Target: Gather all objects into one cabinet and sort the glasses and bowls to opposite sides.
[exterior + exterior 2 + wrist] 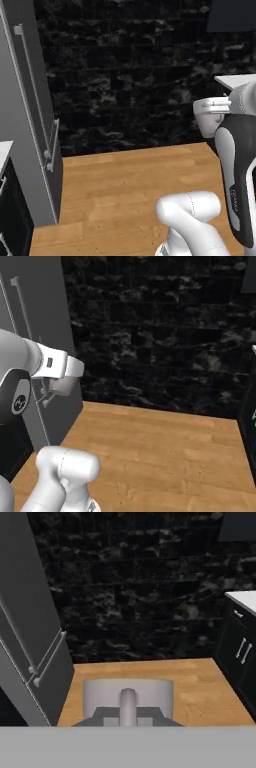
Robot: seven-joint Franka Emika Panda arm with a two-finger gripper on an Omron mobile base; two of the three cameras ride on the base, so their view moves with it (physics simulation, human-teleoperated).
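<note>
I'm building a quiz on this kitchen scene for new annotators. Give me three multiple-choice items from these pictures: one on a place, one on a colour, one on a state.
1. In the left base view, where does the tall grey appliance with bar handles stand?
A. left edge
B. right edge
C. centre

2. What colour is the floor?
A. white tile
B. light wood
C. green carpet

3. What state are the dark base cabinet's doors in, in the hand view?
A. wide open
B. missing
C. closed

Answers:
1 A: the grey appliance fills the left edge, in front of the black stone wall.
2 B: the floor is light wooden planks.
3 C: the dark base cabinet has flush doors with handles.
</note>
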